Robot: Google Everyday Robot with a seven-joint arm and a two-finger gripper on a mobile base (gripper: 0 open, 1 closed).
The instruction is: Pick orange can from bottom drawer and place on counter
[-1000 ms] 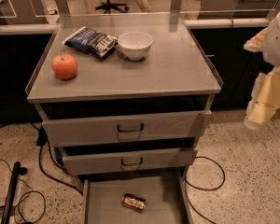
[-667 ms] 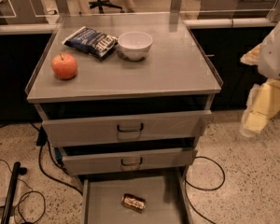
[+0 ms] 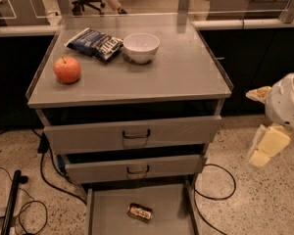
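Observation:
The orange can (image 3: 139,212) lies on its side on the floor of the open bottom drawer (image 3: 108,214), near the middle. The counter (image 3: 181,72) is the grey top of the cabinet, above two upper drawers that stand slightly pulled out. My gripper (image 3: 265,148) hangs from the white arm at the right edge of the view. It is to the right of the cabinet, well apart from the can, and holds nothing that I can see.
On the counter are a red-orange apple (image 3: 67,69) at the left, a dark blue chip bag (image 3: 94,43) and a white bowl (image 3: 141,47) at the back. Cables (image 3: 220,180) lie on the speckled floor on both sides of the cabinet. Office chairs stand behind.
My gripper has moved down along the right side of the cabinet. The can and the drawers have not moved.

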